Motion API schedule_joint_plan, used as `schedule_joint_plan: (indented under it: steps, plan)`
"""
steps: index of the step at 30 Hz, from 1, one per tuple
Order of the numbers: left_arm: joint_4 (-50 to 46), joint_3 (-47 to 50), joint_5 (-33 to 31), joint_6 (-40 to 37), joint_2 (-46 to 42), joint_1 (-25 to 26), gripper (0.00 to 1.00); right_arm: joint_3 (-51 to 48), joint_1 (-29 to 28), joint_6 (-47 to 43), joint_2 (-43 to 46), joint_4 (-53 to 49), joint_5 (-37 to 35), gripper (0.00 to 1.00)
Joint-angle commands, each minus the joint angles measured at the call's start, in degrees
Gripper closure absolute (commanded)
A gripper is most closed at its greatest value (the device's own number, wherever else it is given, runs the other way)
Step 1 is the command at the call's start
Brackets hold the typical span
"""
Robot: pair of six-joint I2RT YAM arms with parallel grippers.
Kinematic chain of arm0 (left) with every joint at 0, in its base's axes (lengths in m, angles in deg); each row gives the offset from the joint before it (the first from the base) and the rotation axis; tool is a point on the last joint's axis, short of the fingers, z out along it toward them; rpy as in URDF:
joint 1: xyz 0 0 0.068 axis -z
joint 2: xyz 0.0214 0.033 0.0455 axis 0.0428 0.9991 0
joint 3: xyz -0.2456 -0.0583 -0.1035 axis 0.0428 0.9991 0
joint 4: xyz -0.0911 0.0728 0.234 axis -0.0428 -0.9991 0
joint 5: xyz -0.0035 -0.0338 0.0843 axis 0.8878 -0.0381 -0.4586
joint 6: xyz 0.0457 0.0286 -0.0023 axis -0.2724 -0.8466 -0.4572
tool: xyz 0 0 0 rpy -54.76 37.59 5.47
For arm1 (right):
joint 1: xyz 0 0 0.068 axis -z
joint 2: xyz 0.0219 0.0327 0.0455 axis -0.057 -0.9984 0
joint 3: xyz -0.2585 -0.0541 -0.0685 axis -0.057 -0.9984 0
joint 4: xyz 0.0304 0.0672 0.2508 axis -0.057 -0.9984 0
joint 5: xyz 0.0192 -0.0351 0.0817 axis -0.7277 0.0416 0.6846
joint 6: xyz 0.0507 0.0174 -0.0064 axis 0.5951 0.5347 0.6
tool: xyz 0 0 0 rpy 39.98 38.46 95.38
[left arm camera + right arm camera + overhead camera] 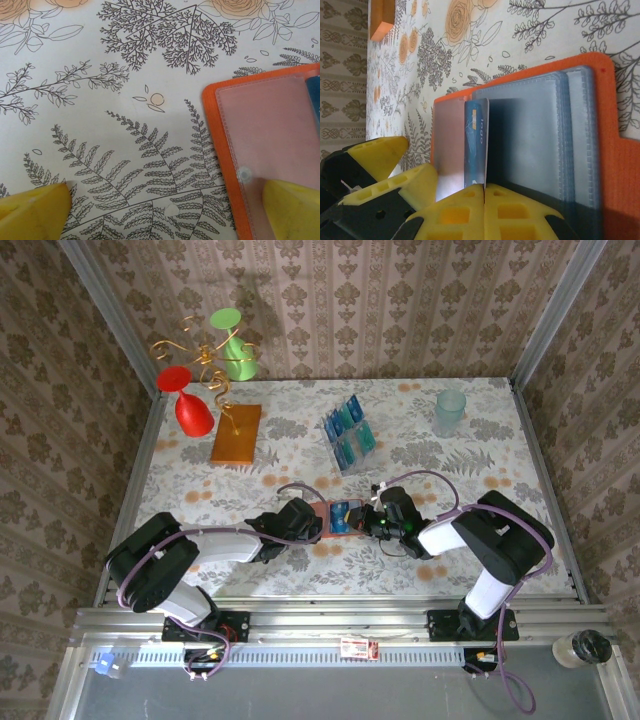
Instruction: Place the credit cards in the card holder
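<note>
Orange card holder [340, 517] opened flat on floral worktop [450, 460], between both pincers. Right pincer [485, 192]: clamped on blue credit card [476, 145], held at a slant over holder's grey-blue pockets. Left pincer [167, 205]: spread wide, one finger [292, 210] on holder's clear flap, other on worktop. Spare cards [343, 420] in clear rack [357, 452], well apart.

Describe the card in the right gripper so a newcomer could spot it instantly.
On the flowered table, find the open orange card holder near the front. The blue card juts over it, pinched by the right gripper; the other cards sit in the clear rack behind.
</note>
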Motion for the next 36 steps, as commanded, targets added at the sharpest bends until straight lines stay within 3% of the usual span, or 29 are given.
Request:
schedule_joint_plan:
  steps: [1, 18, 36]
  plan:
    - [-2.58, 0.08, 0.07, 1.45, 1.94, 0.22, 0.00, 0.82, -0.63, -1.49, -1.03, -5.10, 1.29, 1.00]
    - [-2.00, 0.13, 0.21, 1.43, 2.35, 0.25, 0.00, 5.96, -0.81, -2.97, -4.18, -10.64, 5.31, 1.00]
    - [-8.22, 0.32, -5.32, 5.00, -0.16, -0.10, 0.00, 6.45, -0.81, -3.51, -0.44, -17.21, 1.68, 1.00]
